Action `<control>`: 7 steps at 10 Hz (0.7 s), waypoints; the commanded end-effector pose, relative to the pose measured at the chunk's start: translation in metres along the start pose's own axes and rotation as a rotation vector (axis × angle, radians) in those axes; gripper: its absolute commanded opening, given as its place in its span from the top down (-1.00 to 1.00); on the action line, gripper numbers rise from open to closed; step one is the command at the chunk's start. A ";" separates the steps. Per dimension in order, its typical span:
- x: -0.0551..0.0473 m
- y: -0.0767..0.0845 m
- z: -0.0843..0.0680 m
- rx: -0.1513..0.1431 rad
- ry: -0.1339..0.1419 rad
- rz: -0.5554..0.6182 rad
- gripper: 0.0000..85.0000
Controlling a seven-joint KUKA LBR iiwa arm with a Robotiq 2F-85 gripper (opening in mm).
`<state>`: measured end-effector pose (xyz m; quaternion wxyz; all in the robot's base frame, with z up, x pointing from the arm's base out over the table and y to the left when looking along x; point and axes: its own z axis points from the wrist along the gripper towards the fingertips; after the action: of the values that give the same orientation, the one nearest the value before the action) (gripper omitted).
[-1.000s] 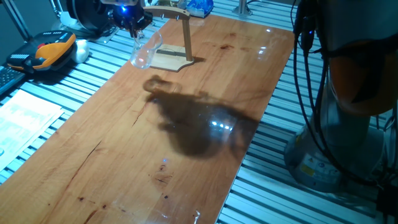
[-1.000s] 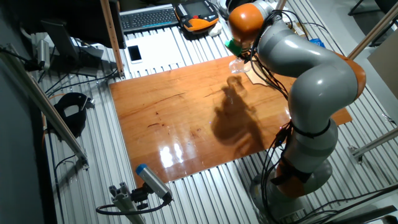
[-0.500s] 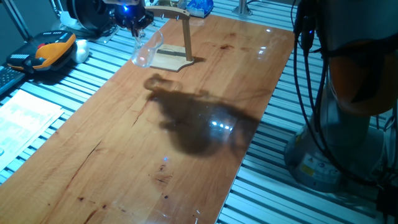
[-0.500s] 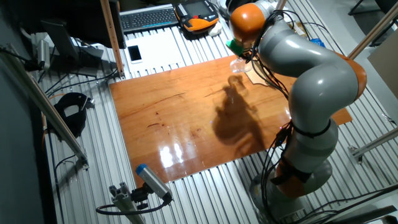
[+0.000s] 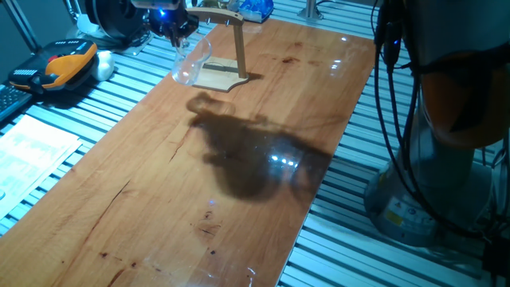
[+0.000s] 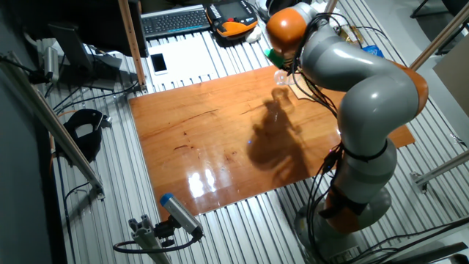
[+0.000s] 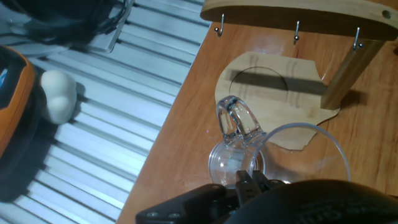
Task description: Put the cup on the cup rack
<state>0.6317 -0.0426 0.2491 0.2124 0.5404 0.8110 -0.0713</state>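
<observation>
The clear glass cup point(image 5: 190, 61) hangs tilted well above the table's far left corner, with my gripper point(image 5: 174, 32) shut on its rim from above. In the hand view the cup point(image 7: 239, 158) lies along my fingers point(image 7: 244, 182), its small handle point(image 7: 236, 117) pointing toward the rack. The wooden cup rack point(image 5: 237, 46) stands just right of the cup. Its curved arm point(image 7: 298, 12) carries three small hooks, and the post point(image 7: 344, 70) rises from the curvy base point(image 7: 267, 87). In the other fixed view the cup point(image 6: 281, 75) shows below my wrist; the arm hides the rack.
An orange-and-black pendant point(image 5: 57, 66) and a white lump point(image 7: 56, 93) lie on the slatted bench left of the wooden table point(image 5: 239, 175). A keyboard point(image 6: 176, 20) and a phone point(image 6: 158, 64) lie beyond the table's edge. Cables and the robot's base point(image 5: 446, 183) stand on the right.
The cup and gripper have shifted slightly down and toward the rack. The grip has stayed the same.
</observation>
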 end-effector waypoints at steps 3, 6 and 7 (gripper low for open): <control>0.000 0.004 -0.004 0.027 0.033 0.038 1.00; -0.001 0.004 -0.004 0.034 0.045 0.025 1.00; -0.001 0.004 -0.004 0.038 0.048 0.020 1.00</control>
<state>0.6344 -0.0398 0.2537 0.1824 0.5538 0.8093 -0.0714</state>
